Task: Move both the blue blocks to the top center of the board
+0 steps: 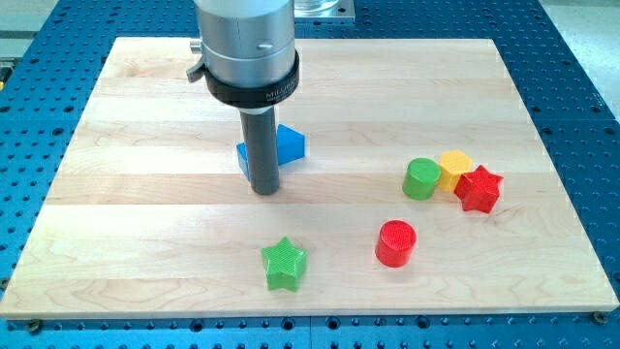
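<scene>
Two blue blocks sit close together near the board's middle, partly hidden behind my rod. A blue triangular block (290, 143) shows to the rod's right. Another blue block (243, 155) shows only as a sliver at the rod's left, its shape unclear. My tip (264, 191) rests on the board just below the two blue blocks, touching or nearly touching them. The arm's grey body covers the board's top centre-left.
A green cylinder (420, 179), a yellow block (453, 168) and a red star (479, 188) cluster at the right. A red cylinder (395, 242) and a green star (284, 264) lie near the bottom. The wooden board (145, 223) sits on a blue perforated table.
</scene>
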